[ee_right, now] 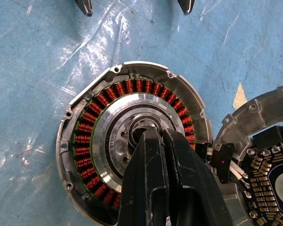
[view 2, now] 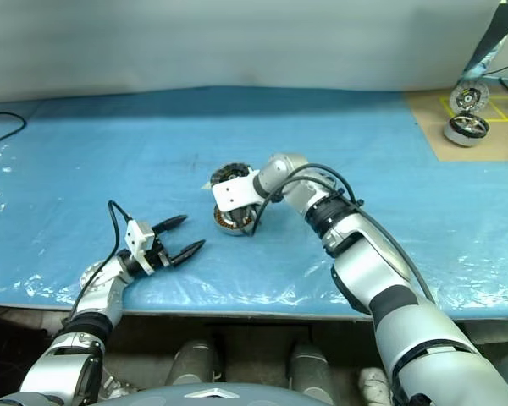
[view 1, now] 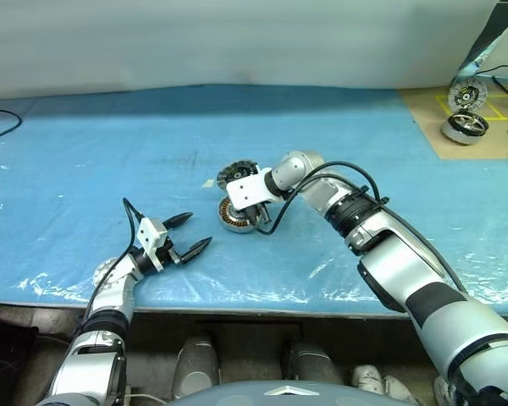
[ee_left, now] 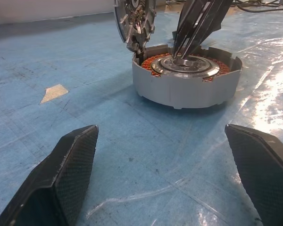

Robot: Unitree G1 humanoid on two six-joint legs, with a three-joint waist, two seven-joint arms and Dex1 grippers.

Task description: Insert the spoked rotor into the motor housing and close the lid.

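Motor housing (ee_right: 132,150): flat on blue table cover (view 1: 110,161), copper windings up, mouth open for access.
Lid (ee_left: 134,21): hinged at rim, tipped upright, clear of bore.
Spoked rotor: cannot place for certain; silvery disc in housing centre, possibly it.
Right gripper (ee_left: 195,28): fingers pressed together, tips at centre hub, probably seating; holding nothing visible.
Left gripper (view 1: 189,234): spread wide, empty, near housing, likely waiting.

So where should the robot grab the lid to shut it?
Probably the free upper rim of the lid, opposite the hinge. It stands open and nearly upright beside the motor housing, so its thin edge sticks up for pinching. Come from above, then tip it over the copper coils.
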